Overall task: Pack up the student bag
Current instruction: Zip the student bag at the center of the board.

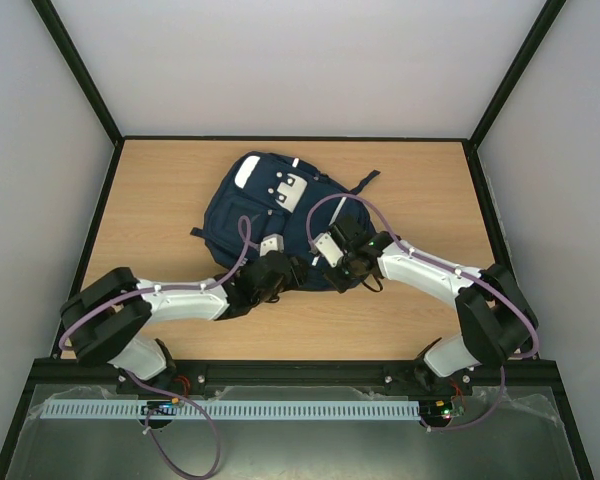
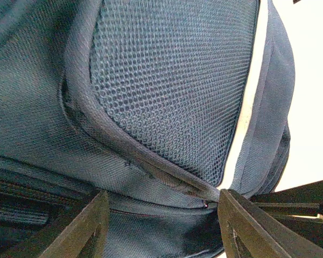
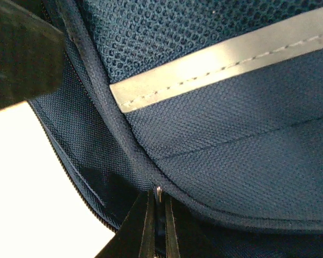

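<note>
Bag: the student bag [image 1: 265,215] lay flat in the middle of the worktop [image 1: 160,200], its top end pointing far-left and its near edge under both arms.

Left side: the left fingers [image 2: 86,226] stood well apart and held nothing. They straddled the bag's edge just below a mesh panel [image 2: 172,80], and the cloth between them looked loose.

Right side: the right fingers [image 3: 137,236] were pressed tight together, right up against a seam of the bag. A small metal glint [image 3: 159,192] sat at their tips. It was probably the zip pull, though whether it was truly pinched could not be told.

Close-up: a white reflective stripe [image 3: 215,64] ran across the fabric above the right fingers, and a line of zip teeth [image 3: 70,177] curved away to their left, with a dark gap beside it.

Step in hand: this looked like getting the bag open, with the right side working the zip and the left side ready to steady the fabric. Nothing to pack showed on the worktop.

Next move: the left fingers would need to clamp the cloth beside the zip so the bag stayed put. The right fingers would then have to draw along the zip line and follow its curve, not pull straight.

Risk: soft fabric could bunch up and jam the slider, or the whole bag could slide.
</note>
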